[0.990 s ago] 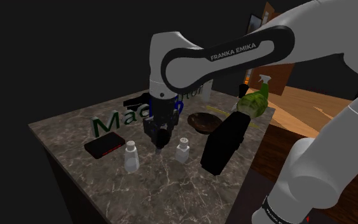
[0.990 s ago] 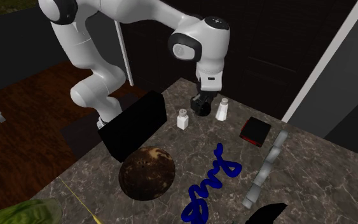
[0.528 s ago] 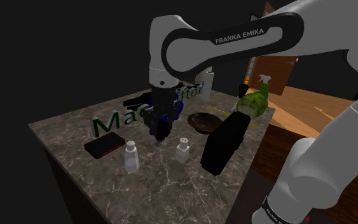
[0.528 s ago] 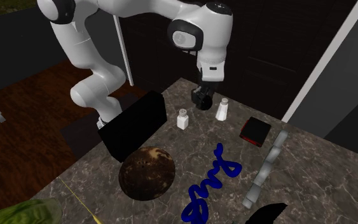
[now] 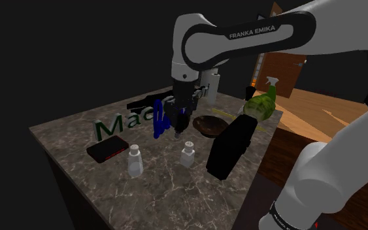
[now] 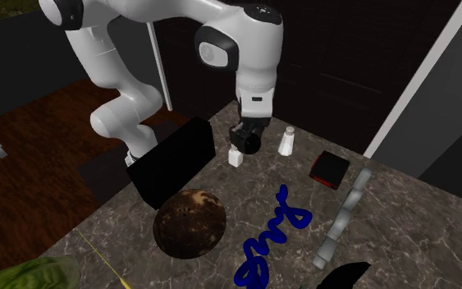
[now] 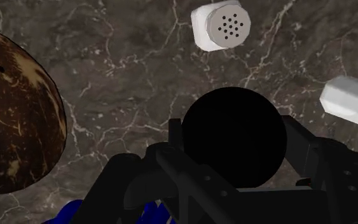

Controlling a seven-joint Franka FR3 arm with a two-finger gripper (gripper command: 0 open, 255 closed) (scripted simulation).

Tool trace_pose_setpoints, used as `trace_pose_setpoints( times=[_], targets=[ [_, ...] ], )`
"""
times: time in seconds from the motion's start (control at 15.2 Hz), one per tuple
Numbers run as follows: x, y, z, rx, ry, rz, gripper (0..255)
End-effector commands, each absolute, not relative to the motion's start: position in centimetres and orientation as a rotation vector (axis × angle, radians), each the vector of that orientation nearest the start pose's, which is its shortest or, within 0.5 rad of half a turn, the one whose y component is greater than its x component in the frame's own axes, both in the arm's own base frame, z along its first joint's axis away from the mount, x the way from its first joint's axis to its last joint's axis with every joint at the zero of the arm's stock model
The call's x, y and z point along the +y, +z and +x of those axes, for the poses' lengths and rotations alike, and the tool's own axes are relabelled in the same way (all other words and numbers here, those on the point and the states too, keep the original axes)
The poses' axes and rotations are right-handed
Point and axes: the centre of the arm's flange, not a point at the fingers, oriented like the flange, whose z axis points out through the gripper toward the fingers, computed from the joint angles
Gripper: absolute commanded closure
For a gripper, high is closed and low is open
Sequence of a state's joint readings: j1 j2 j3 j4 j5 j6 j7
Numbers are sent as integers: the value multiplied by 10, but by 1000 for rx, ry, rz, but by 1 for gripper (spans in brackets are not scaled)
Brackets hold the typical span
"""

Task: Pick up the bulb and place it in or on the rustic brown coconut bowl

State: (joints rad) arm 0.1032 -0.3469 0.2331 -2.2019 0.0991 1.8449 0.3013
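Two white shakers (image 5: 134, 160), a red-and-black box (image 6: 330, 168) and a blue squiggle (image 6: 278, 226) on the marble tabletop (image 6: 409, 238).

Black bulb (image 7: 231, 149) in tool (image 7: 233, 127) — bowl (image 7: 18, 108) nearby

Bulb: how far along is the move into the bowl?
Partway, it seems: the gripper clasps the black bulb, lifted off the table. In hand: the carry, with the brown bowl off to one side. Left: move over the bowl and release.
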Motion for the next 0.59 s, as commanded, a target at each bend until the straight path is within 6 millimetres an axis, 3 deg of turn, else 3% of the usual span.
trace_pose_setpoints(
  times=[0.0,0.53],
  targets=[
    [136,518,424,9,35,-3131,255],
    [31,521,438,9,35,-3131,255]
  ],
)
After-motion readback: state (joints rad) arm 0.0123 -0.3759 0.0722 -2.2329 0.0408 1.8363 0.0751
